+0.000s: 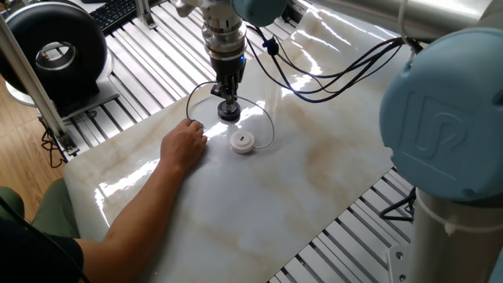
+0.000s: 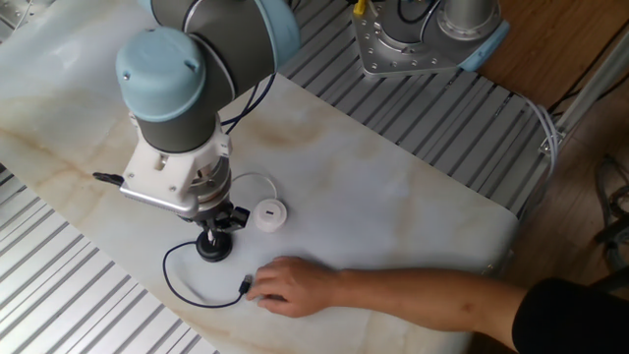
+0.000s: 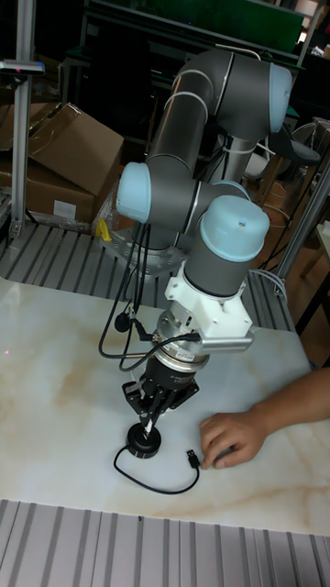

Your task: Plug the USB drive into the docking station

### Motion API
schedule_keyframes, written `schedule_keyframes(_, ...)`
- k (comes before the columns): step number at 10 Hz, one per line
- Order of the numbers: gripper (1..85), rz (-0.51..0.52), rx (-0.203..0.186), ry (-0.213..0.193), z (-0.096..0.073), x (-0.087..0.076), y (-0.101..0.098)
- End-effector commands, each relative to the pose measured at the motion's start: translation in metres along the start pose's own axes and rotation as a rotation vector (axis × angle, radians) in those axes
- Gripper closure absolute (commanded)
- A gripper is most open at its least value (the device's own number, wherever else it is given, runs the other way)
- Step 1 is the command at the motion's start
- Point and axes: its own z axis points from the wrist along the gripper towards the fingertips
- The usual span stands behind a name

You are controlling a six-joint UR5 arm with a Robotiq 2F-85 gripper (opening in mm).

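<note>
The docking station (image 1: 229, 112) (image 2: 213, 248) (image 3: 143, 442) is a black puck on the marble board, and its black cable loops round to a dark plug (image 2: 244, 285) (image 3: 192, 457) beside a person's hand (image 1: 185, 145) (image 2: 290, 287) (image 3: 234, 438). My gripper (image 1: 228, 100) (image 2: 211, 234) (image 3: 152, 415) points straight down onto the puck's top, fingers shut together. The USB drive (image 1: 242, 142) (image 2: 268, 214), a white puck, lies just beside it. Its thin white cable (image 1: 271, 126) arcs up into my fingers, so they seem shut on its plug. The tall fixed view hides the USB drive.
The person's forearm (image 2: 432, 295) stretches across the near side of the marble board (image 1: 314, 173). Ribbed aluminium table (image 2: 59, 285) surrounds the board. A black round device (image 1: 55, 47) stands at the far left, and the robot base (image 2: 423, 34) is bolted at the back.
</note>
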Motion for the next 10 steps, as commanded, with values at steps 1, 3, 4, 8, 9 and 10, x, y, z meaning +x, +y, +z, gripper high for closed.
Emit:
schedule_keyframes(1,84.3,0.023,-0.026,0.007,0.0011,0.0008,0.0037)
schedule_keyframes(3,84.3,0.025,-0.027,0.009,0.001,0.0011,0.0038)
schedule_keyframes(4,84.3,0.025,-0.027,0.009,0.0009,0.001,0.0032)
schedule_keyframes(8,84.3,0.028,-0.025,0.004,0.0022,-0.0013,0.0002)
schedule_keyframes(9,84.3,0.036,-0.027,0.002,0.003,-0.0025,0.0002)
schedule_keyframes(10,84.3,0.046,-0.031,-0.001,0.0039,-0.0039,0.0002)
